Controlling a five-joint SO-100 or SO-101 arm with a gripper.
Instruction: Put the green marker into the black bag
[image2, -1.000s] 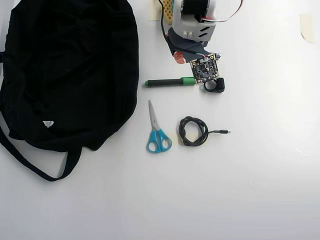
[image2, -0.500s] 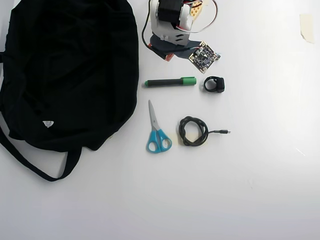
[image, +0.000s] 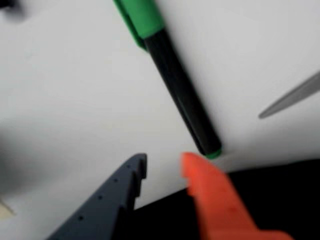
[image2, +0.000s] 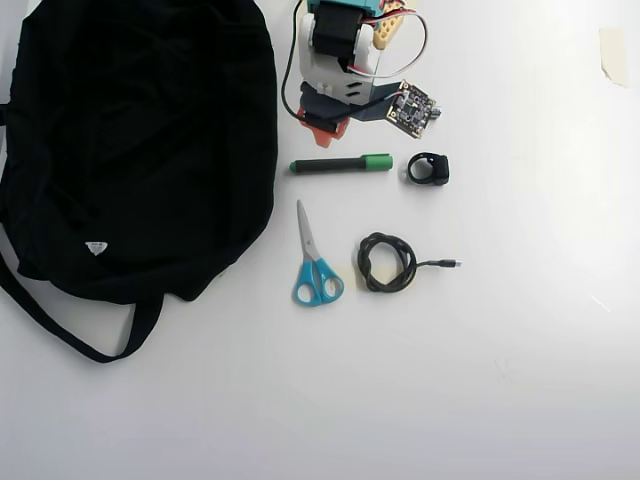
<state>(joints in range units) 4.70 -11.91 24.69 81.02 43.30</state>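
Observation:
The green marker (image2: 340, 163) lies flat on the white table, green cap to the right, just right of the black bag (image2: 130, 150) in the overhead view. My gripper (image2: 319, 127) hovers just above the marker's left end. In the wrist view the marker (image: 177, 90) runs diagonally, its small green end close to the orange fingertip (image: 200, 172). The gripper (image: 165, 162) is just starting to open, with table and some black bag fabric between the orange finger and the dark grey finger (image: 125, 182). The bag's black fabric (image: 280, 195) fills the lower right of that view.
Blue-handled scissors (image2: 315, 265) and a coiled black cable (image2: 386, 262) lie below the marker; a scissor blade tip (image: 290, 100) shows in the wrist view. A small black ring-shaped part (image2: 428, 168) sits right of the cap. The bag's strap (image2: 70, 330) trails out at the lower left.
The arm has swung left, from over the marker's green cap to above its left end near the bag. The marker and other items have not moved.

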